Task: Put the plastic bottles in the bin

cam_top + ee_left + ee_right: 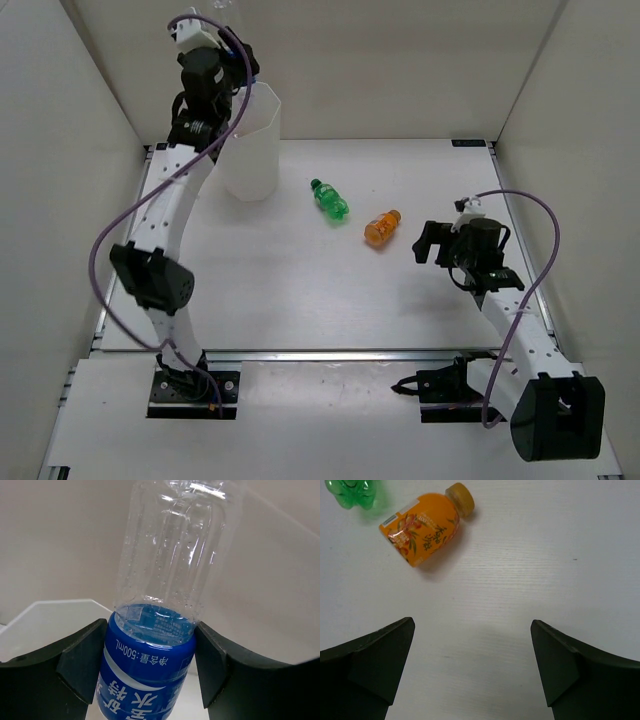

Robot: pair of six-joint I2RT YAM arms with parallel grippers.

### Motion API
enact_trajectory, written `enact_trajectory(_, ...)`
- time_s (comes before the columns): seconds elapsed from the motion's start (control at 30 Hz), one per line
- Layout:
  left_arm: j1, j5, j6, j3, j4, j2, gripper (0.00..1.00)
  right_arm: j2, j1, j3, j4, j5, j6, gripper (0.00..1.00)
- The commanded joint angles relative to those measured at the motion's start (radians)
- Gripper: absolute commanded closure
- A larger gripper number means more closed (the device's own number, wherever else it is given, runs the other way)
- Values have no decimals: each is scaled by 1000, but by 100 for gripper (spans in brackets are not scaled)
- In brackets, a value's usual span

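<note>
Progress: the task is running partway, by my reading; the blue-label bottle (165, 580) is being held up above the bin (255, 140) and is not yet dropped; the green bottle (328, 199) and the orange bottle (382, 228) are lying on the table (300, 300), apart from the bin; the bin's inside is not showing, so what it is already holding cannot be told.
Left gripper (150, 655): its fingers are pressing the blue label from both sides, gripping the bottle; the clear body is sticking out beyond the jaws; the bin's white rim is showing just behind.
Right gripper (472, 665): its jaws are standing wide apart and empty, hovering over bare table; the orange bottle is lying ahead of them, off toward the left of the wrist view, not between them; the green bottle is lying beyond it.
</note>
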Motion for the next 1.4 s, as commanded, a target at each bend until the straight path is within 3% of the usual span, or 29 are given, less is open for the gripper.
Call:
enact_trajectory(0.0, 75, -25, -34, 157, 9, 182, 54, 22, -30, 64, 64, 8, -25, 1)
enact_trajectory(0.13, 89, -99, -51, 215, 16, 299, 50, 43, -26, 84, 69, 37, -35, 0)
enact_trajectory(0.27, 103, -25, -103, 195, 22, 320, 48, 76, -46, 116, 78, 24, -25, 1)
enact_trajectory(0.43, 67, -47, -56, 288, -57, 301, 1, 168, -35, 222, 38, 25, -46, 1)
enact_trajectory(0.67, -3, -93, 4, 160, -118, 133, 1, 229, 37, 277, 17, 77, -58, 1)
enact_trajectory(0.87, -218, -107, 24, -109, -133, -8, 2, 257, 27, 285, -17, 93, -34, 1)
enact_trajectory(1.0, -290, 85, -129, -361, -44, -30, 1, 313, -9, 344, -124, 117, -16, 1)
enact_trajectory(1.13, -298, 185, -194, -236, -197, 156, 2, 337, -26, 389, -189, 157, -8, 1)
enact_trajectory(1.37, -260, 186, -243, 19, -366, 426, 1, 318, -85, 361, -226, 154, -9, 1)
